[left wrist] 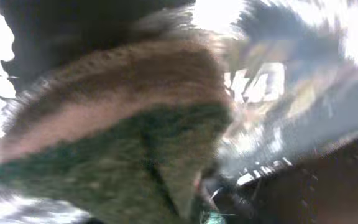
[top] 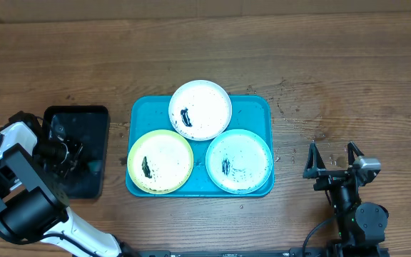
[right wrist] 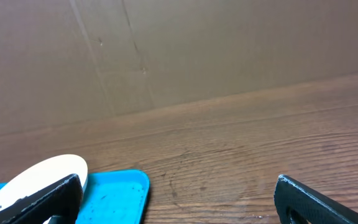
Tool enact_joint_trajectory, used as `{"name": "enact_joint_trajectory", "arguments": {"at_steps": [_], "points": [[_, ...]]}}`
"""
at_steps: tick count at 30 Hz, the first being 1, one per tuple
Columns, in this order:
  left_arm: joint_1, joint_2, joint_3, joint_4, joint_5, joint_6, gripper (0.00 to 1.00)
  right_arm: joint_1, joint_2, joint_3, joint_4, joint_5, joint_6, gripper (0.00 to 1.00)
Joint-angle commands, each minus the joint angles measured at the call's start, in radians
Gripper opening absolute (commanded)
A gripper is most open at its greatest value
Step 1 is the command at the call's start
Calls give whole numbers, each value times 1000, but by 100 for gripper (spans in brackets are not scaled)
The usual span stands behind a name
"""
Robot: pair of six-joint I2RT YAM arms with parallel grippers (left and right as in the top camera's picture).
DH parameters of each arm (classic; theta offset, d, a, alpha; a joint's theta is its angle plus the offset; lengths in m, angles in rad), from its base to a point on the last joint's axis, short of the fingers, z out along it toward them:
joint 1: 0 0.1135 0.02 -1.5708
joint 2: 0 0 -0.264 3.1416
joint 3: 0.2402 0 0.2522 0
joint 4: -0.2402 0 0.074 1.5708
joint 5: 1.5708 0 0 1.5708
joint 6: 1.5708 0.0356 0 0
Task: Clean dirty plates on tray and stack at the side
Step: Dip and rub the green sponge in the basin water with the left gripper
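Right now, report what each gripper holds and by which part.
The right gripper is open and empty. The left gripper is over the black tray with a brown-and-green sponge filling its blurred view; whether it grips it cannot be told.

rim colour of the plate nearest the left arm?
That plate has a yellow-green rim around a white, black-smeared centre. It shows best in the overhead view.

Even, soft light from above fills the overhead view. The table (top: 334, 64) is sharp, the plates (top: 200, 108) cast only thin shadows on the tray (top: 259, 103), and the black tray (top: 95, 121) shows pale glare. The left wrist view is smeared by blur, with blown-out white at its top and left edges. The right wrist view is dimmer, flat and fairly sharp.
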Motion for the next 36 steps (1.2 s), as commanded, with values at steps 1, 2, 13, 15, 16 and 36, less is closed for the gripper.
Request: {"name": "enact_joint_trajectory", "arguments": {"at_steps": [1, 2, 13, 15, 16, 36], "points": [[3, 15, -9, 1, 6, 1, 100, -3, -11, -10, 6, 10, -8, 100], [3, 15, -9, -8, 6, 1, 100, -3, -11, -10, 6, 10, -8, 100], [3, 15, -9, -76, 44, 1, 62, -3, -11, -10, 6, 10, -8, 100], [3, 15, -9, -77, 44, 1, 42, -3, -11, -10, 6, 10, -8, 100], [3, 15, -9, -77, 44, 1, 31, -3, -11, -10, 6, 10, -8, 100], [5, 15, -9, 37, -96, 2, 100, -3, -11, -10, 6, 10, -8, 100]]}}
